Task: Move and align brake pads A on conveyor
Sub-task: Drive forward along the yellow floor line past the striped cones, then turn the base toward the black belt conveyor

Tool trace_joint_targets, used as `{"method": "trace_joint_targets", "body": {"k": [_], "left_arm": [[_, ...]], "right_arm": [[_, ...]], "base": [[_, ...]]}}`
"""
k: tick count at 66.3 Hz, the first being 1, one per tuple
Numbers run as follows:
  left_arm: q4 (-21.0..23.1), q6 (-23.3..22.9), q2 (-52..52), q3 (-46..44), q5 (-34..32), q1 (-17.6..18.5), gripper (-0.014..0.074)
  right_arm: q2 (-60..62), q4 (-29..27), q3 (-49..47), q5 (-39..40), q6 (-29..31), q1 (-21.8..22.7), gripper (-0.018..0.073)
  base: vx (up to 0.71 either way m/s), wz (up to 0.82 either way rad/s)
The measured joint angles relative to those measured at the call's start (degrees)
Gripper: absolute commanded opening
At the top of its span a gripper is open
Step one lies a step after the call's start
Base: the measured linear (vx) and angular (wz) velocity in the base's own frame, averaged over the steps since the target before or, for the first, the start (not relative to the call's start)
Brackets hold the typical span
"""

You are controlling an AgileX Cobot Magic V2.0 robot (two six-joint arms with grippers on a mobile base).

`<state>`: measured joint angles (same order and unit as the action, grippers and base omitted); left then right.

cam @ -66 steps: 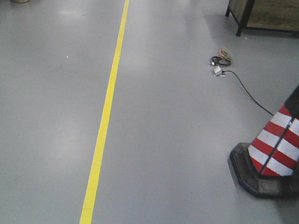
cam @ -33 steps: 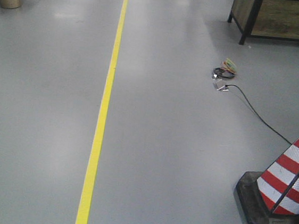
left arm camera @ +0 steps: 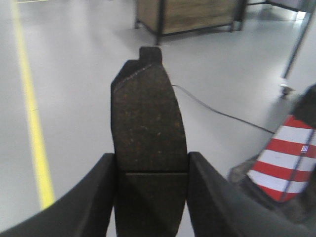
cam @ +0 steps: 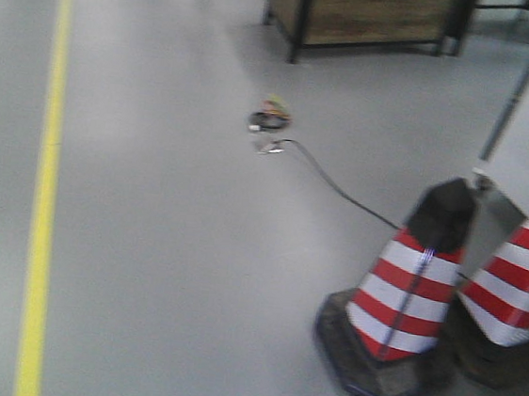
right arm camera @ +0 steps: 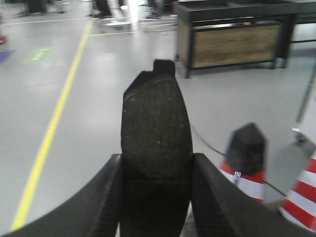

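Grey smooth floor [cam: 165, 244] fills the front view, with a yellow line [cam: 43, 232] painted along its left side. At the right stand two red-and-white cones [cam: 406, 289] close to each other, and a thin black cable [cam: 341, 192] lies on the floor behind them and ends in a small coil. Further back is a wooden cabinet [cam: 379, 11] in a black frame.

The left gripper [left arm camera: 150, 165] is closed and empty. Its black fingers [left arm camera: 98, 197] point away from the camera, above the floor. A thin line crosses the fingers.

The right gripper [right arm camera: 157, 170] is closed and empty in the same way. This gripper is also in the air, with the floor and a blurred cone behind it.
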<state>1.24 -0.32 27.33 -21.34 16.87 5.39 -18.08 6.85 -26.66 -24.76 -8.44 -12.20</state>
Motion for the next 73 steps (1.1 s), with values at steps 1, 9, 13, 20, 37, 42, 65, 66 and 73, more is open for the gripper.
{"method": "trace_joint_targets", "body": {"k": [1,9,13,20,37,42,65,66,73], "left_arm": [[0.0,0.0,0.0,0.0,0.0,0.0,-0.0006],[0.0,0.0,0.0,0.0,0.0,0.0,-0.0006],[0.0,0.0,0.0,0.0,0.0,0.0,-0.0006],[0.0,0.0,0.0,0.0,0.0,0.0,-0.0006],[0.0,0.0,0.0,0.0,0.0,0.0,-0.0006],[0.0,0.0,0.0,0.0,0.0,0.0,-0.0006],[0.0,0.0,0.0,0.0,0.0,0.0,-0.0006],[0.0,0.0,0.0,0.0,0.0,0.0,-0.0006],[0.0,0.0,0.0,0.0,0.0,0.0,-0.0006]], "right_arm": [[0.0,0.0,0.0,0.0,0.0,0.0,-0.0004],[0.0,0.0,0.0,0.0,0.0,0.0,-0.0004],[0.0,0.0,0.0,0.0,0.0,0.0,-0.0004],[0.0,0.0,0.0,0.0,0.0,0.0,-0.0004],[0.0,0.0,0.0,0.0,0.0,0.0,-0.0004],[0.0,0.0,0.0,0.0,0.0,0.0,-0.0004],[0.0,0.0,0.0,0.0,0.0,0.0,-0.0004],[0.0,0.0,0.0,0.0,0.0,0.0,-0.0004],[0.0,0.0,0.0,0.0,0.0,0.0,-0.0004]], "base": [[0.25,-0.96],[0.24,-0.97],[0.24,-0.94],[0.24,-0.92],[0.22,-0.86],[0.21,-0.82],[0.16,-0.84],[0.09,-0.86],[0.08,-0.83]]}}
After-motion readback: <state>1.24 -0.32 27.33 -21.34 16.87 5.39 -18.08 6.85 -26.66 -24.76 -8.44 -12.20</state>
